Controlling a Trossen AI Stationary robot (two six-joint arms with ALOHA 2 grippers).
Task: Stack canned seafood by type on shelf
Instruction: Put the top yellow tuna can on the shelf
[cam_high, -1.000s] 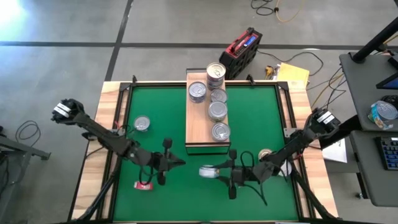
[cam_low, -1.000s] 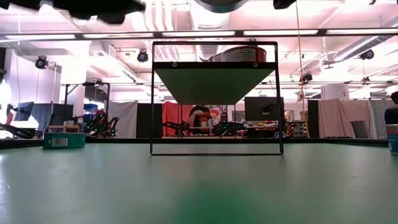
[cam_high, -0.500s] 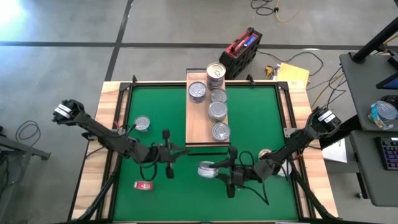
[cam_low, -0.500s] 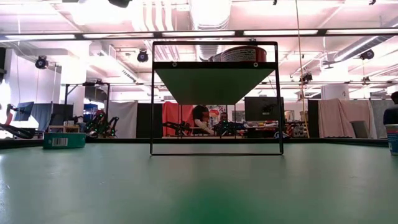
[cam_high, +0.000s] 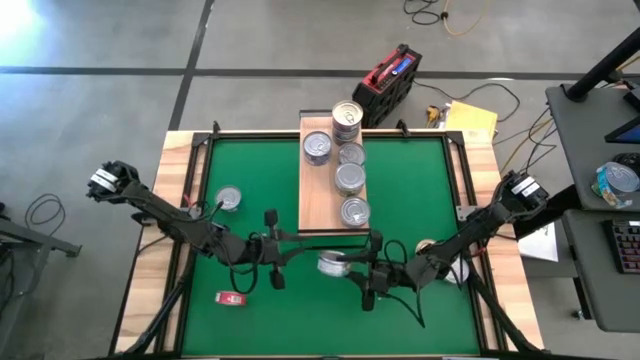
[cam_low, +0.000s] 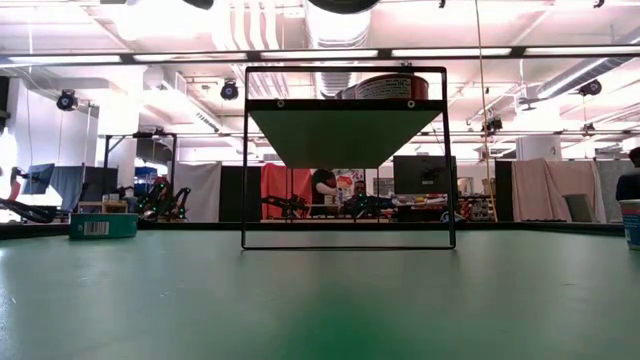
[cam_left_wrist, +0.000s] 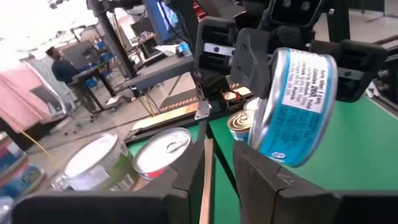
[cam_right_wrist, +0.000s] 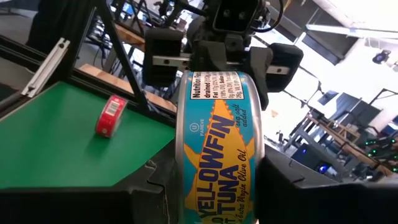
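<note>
— Green mat (cam_high: 400, 200) is seen across the table, with the shelf (cam_high: 322, 222) set lengthwise on its middle. What is held, and by which side?

— One tuna can (cam_high: 330, 263) is gripped by the right gripper (cam_high: 340, 265), whose fingers are closed on the can's flat faces. The can is turned on its edge and held just off the near end of the shelf, above the mat. In the right wrist view its blue and yellow label (cam_right_wrist: 217, 155) is seen between the two dark fingers.

— And the other side?

— The left gripper (cam_high: 305, 241) is found just beside the held can, at the near end of the shelf. Its fingers are parted a little, with a narrow gap showing between them in the left wrist view, and nothing is held. The blue-labelled can (cam_left_wrist: 292, 106) is seen straight ahead of it.

— Where are the other cans placed?

— Four silver-lidded cans (cam_high: 350, 178) are laid flat on the shelf: one at the far left corner and three in a row along the right side. A stack (cam_high: 347, 115) is set at the far right corner. One silver can (cam_high: 228, 198) is left on the mat, well to the left of the shelf. A gold-lidded can (cam_high: 427, 247) is partly hidden beside the right arm.

— Anything else on the mat?

— A small red object (cam_high: 232, 297) is seen near the front left, apart from both grippers.
</note>
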